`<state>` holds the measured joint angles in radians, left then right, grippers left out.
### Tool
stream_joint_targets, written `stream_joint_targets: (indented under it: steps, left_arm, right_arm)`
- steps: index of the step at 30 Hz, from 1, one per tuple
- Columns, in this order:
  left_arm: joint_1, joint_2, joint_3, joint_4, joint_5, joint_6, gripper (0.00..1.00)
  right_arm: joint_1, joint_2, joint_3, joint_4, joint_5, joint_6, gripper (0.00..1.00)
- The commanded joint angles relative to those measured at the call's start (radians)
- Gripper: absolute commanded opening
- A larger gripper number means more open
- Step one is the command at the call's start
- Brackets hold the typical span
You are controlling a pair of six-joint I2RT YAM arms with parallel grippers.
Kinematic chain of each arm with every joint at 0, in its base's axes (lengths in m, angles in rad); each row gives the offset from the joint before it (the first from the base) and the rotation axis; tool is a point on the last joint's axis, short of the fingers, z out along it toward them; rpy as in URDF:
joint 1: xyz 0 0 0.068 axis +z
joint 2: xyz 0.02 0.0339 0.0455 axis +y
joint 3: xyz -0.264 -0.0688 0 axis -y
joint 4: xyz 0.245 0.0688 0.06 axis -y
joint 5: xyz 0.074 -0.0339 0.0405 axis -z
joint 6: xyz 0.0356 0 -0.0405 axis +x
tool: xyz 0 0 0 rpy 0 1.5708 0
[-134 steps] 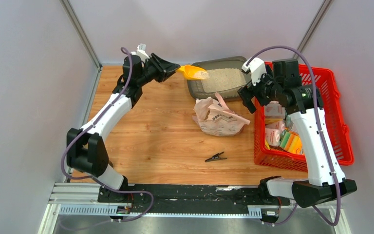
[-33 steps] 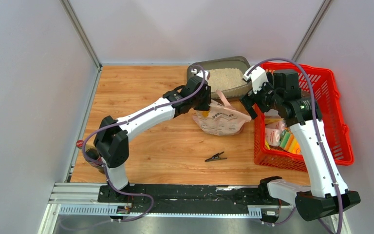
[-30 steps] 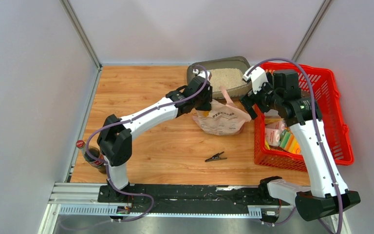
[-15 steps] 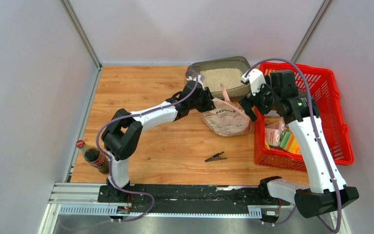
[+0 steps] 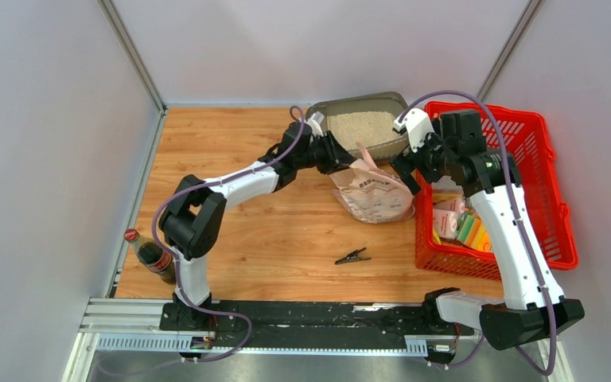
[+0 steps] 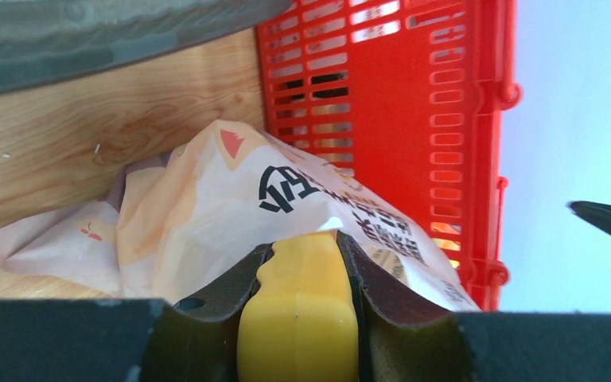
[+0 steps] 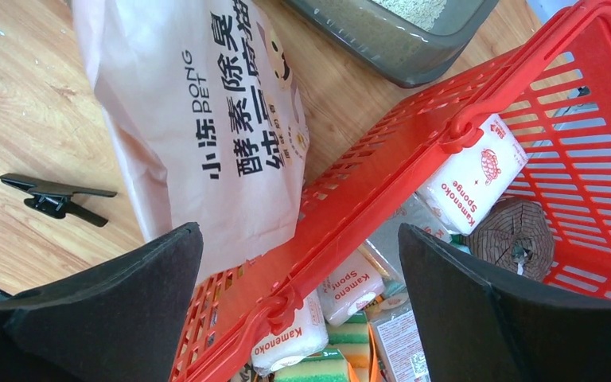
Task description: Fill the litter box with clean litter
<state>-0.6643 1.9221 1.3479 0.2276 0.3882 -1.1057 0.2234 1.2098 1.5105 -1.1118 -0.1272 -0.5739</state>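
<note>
The dark grey litter box (image 5: pixel 321 114) sits at the table's back with pale beige clean litter (image 5: pixel 363 126) in it; its rim shows in the right wrist view (image 7: pixel 402 49) with litter (image 7: pixel 414 8) inside. My left gripper (image 5: pixel 328 151) is shut on the yellow scoop's handle (image 6: pixel 298 310). The scoop's bowl is hidden inside the pink litter bag (image 5: pixel 375 193), which also shows in the left wrist view (image 6: pixel 207 215). My right gripper (image 5: pixel 408 165) is open and empty, hovering over the basket's left rim beside the bag (image 7: pixel 207 119).
The red mesh basket (image 5: pixel 558 199) at the right holds sponges and packets (image 7: pixel 473 171). A black clip (image 5: pixel 352 255) lies on the wood in front of the bag. A brown bottle (image 5: pixel 150 256) stands at the front left.
My left gripper brought the scoop from the litter box down into the bag, then began tilting the scoop. The bag slid right against the basket. The right gripper stayed open in place.
</note>
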Motion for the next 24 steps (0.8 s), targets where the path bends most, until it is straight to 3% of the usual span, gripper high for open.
stream_joint_targets:
  steps: [1,24]
  left_arm:
    - [0.067,-0.13,-0.019,0.058,0.095,0.009,0.0]
    - [0.246,-0.308,-0.214,0.142,0.199,-0.078,0.0]
  right_arm:
    - [-0.004,0.004,0.033,0.038,0.018,-0.015,1.0]
    - [-0.004,0.022,0.065,0.004,0.057,-0.066,1.0]
